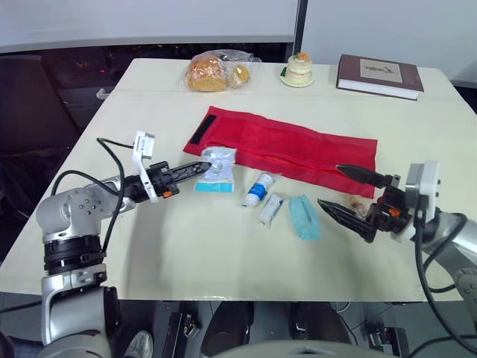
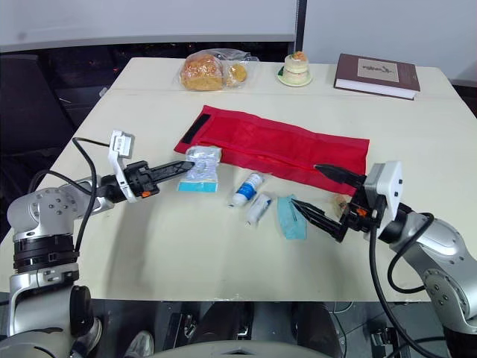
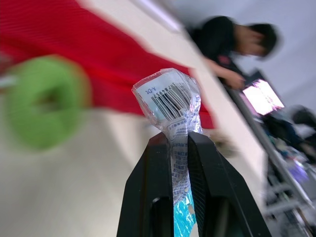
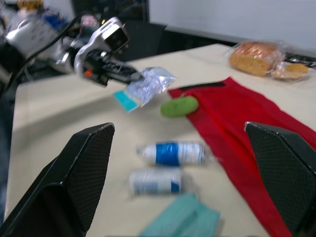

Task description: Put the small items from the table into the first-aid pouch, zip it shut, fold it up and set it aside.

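We judged the task barely begun — the left gripper (image 1: 203, 169) pinched a clear packet (image 1: 218, 165) in its jaws beside the red pouch (image 1: 298, 149); the right gripper (image 1: 330, 185) held its jaws wide, empty; tube (image 1: 258, 188), roll (image 1: 271, 207) and teal pad (image 1: 304, 216) lay unpacked.

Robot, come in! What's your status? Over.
Left gripper shut on plastic packet. Right gripper open near teal pack. Pouch flat; bottle, roll on table.

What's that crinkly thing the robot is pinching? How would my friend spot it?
Find the long red pouch on the table. At its end nearer the robot's left arm, the left gripper pinches a crinkly packet. Unlike the teal pad and blue-and-white bottle lying nearby, it's see-through, with a barcode.
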Controlling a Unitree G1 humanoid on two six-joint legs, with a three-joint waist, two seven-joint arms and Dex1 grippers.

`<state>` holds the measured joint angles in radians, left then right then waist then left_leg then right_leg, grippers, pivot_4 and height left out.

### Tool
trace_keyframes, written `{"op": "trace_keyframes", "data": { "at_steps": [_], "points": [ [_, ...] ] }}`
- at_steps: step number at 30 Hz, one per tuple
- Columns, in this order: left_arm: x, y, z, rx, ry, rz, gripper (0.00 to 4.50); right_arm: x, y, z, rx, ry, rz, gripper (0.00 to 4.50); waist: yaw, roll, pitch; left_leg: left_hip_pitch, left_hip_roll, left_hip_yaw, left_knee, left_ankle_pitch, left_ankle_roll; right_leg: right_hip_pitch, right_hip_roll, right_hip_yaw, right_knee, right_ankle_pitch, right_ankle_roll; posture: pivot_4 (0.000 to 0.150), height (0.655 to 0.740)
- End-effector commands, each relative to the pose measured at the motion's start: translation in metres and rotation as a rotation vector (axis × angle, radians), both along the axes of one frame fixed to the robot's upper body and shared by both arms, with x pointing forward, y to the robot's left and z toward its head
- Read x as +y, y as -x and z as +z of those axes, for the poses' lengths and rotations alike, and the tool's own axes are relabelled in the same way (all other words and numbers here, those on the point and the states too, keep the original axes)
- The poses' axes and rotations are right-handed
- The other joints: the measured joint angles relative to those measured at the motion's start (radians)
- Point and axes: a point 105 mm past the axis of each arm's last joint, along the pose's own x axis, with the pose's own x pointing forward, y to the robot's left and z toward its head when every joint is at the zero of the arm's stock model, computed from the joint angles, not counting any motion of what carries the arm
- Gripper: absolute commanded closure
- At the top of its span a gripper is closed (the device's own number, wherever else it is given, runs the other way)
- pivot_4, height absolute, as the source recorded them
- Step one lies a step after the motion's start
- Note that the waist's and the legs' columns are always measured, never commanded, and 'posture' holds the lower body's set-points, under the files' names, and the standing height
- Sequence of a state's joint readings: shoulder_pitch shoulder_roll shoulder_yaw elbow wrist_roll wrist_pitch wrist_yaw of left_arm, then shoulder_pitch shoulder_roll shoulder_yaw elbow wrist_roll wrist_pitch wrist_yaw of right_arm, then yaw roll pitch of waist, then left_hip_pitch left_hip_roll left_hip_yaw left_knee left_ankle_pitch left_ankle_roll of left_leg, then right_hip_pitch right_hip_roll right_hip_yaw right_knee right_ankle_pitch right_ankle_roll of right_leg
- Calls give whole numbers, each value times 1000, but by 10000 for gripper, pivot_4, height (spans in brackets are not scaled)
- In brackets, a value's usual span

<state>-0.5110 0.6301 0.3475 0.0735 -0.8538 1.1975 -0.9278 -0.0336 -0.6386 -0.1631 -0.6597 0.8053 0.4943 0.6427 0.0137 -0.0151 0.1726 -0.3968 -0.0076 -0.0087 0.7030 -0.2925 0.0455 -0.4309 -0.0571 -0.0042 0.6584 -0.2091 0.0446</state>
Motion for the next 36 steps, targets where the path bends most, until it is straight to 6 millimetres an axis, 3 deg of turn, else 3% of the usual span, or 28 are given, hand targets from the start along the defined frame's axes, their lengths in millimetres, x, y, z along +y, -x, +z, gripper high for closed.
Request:
{"op": "trace_keyframes", "data": {
  "at_steps": [1,6,10,20,29,32,36],
  "points": [
    [-41,13,42,-134,90,-152,44984,12,-5,9,66,-77,-30,0,4,0,0,0,0,0,0,0,0,0,0,0,0,0,0,1500,7289],
    [-72,14,62,-176,201,-224,44984,22,-11,32,219,-279,16,0,-2,-1,0,-1,-1,-1,1,2,-3,0,0,-1,0,0,0,1500,7289],
    [-89,16,66,-174,250,-266,44984,32,-7,45,288,-367,72,0,-6,0,0,-1,0,-1,0,2,-3,0,3,0,1,0,0,1500,7289],
    [-95,12,68,-167,285,-281,44984,47,-3,50,373,-404,107,0,-4,0,0,-1,-1,1,0,0,1,0,6,-1,1,0,0,1500,7289],
    [-100,14,63,-164,283,-308,44984,61,-16,40,424,-376,50,0,-4,0,0,-1,-1,1,0,0,1,0,7,-1,1,0,0,1500,7289],
    [-101,14,61,-166,278,-310,45000,62,-19,39,430,-372,34,7177,-3,0,0,-1,-1,1,0,0,1,0,7,-1,0,0,0,1500,7289],
    [-102,14,58,-165,274,-313,45000,62,-20,37,430,-372,18,24039,-3,0,0,-1,-1,1,0,0,1,0,7,-1,0,0,0,1500,7289]
  ]
}}
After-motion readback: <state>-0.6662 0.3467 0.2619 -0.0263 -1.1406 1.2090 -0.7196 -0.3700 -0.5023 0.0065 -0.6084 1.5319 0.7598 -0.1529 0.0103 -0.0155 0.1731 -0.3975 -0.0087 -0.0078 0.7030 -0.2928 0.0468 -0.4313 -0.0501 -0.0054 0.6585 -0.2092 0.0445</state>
